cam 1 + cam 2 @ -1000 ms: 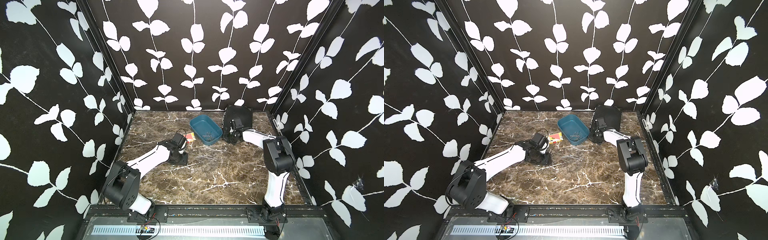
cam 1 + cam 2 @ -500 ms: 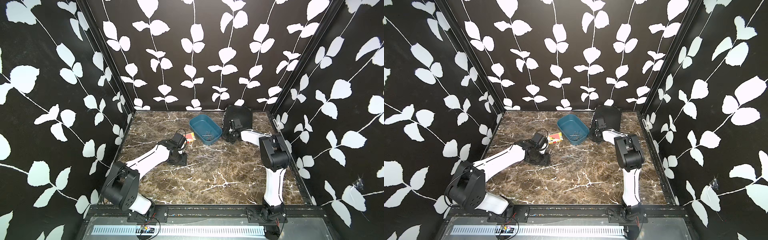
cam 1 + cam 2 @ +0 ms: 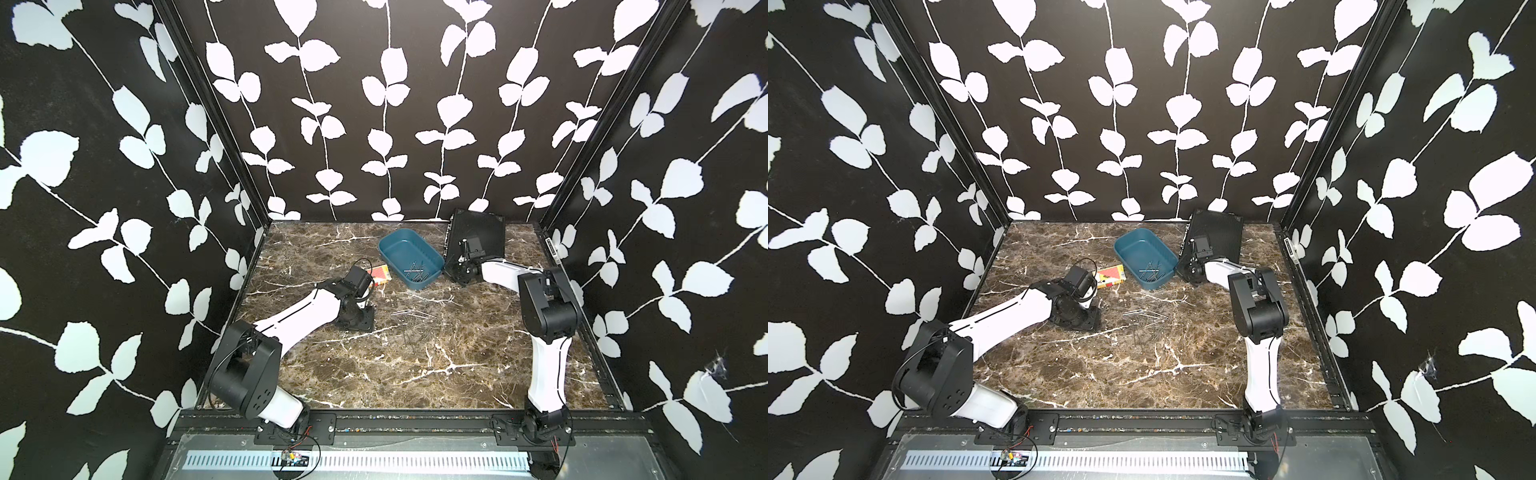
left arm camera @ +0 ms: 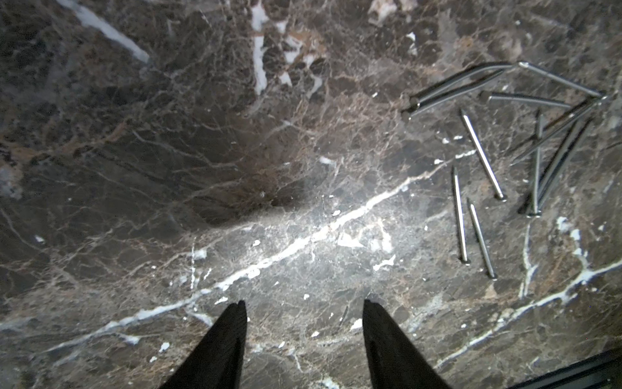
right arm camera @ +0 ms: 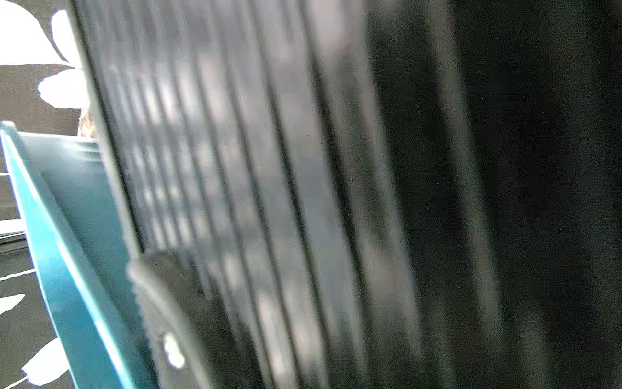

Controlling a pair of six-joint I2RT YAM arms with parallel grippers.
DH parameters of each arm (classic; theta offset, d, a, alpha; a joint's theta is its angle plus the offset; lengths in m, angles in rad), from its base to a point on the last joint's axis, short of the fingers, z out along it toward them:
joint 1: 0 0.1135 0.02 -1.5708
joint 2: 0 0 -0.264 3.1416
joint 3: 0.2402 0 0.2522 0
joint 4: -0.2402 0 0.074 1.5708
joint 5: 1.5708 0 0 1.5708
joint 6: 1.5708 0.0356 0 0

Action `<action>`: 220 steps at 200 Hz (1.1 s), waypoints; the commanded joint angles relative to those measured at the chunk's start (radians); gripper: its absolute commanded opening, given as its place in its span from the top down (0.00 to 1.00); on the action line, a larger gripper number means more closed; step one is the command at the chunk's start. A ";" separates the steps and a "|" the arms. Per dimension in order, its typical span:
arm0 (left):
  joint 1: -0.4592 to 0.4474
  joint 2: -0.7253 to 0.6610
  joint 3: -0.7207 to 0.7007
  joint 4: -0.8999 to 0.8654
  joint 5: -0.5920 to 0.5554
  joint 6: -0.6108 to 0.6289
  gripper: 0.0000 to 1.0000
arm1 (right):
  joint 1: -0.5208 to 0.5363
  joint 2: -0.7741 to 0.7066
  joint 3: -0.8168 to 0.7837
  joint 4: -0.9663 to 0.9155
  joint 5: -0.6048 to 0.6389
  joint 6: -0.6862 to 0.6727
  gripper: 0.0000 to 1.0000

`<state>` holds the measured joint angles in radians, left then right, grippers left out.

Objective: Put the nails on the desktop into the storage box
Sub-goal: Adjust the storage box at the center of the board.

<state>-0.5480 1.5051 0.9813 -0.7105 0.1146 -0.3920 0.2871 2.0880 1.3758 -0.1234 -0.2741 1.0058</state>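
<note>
- My left gripper [image 4: 304, 304] points down at the desktop [image 4: 168, 168]. Its two black fingers [image 4: 222, 340] stand apart, with only bare marble between them.
- The loose nails [image 4: 538, 144] lie off to one side of those fingers, touching neither. They are a scattered bunch, some crossing each other and a few lying singly.
- In both top views the same pile [image 3: 415, 328] sits near the middle of the desktop [image 3: 374, 374], beside the left gripper on the right arm's side and nearer the front than the blue tub.
- The blue tub [image 3: 397, 251] stands toward the back of the desktop, set at an angle. A small cluster of nails [image 3: 415, 272] already lies inside it, at the end nearer the pile.
- A small red-and-yellow card box [image 3: 380, 274] lies just beside the tub, between it and my left arm.
- My right gripper [image 3: 460, 272] is low between the tub and a black ribbed case [image 3: 478, 232] at the back right. Its fingers are closed together, and I cannot tell whether anything is pinched in them.
- The right wrist view is blurred. It shows mostly the ribbed case [image 5: 235, 168] up close and the tub's wall [image 5: 67, 269] next to it.
</note>
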 commanded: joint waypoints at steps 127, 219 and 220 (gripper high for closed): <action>0.004 -0.016 -0.015 0.021 0.020 0.008 0.42 | -0.005 -0.091 -0.227 -0.048 0.039 -0.080 1.00; 0.004 -0.024 -0.067 0.119 0.044 -0.014 0.42 | -0.005 -0.418 -0.237 -0.419 0.168 -0.364 0.67; 0.004 -0.024 -0.067 0.119 0.045 -0.014 0.42 | -0.006 -0.418 -0.233 -0.428 0.174 -0.372 0.66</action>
<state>-0.5480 1.5093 0.9386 -0.6254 0.1417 -0.3939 0.2867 1.7275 1.0508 -0.3252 -0.2131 0.8005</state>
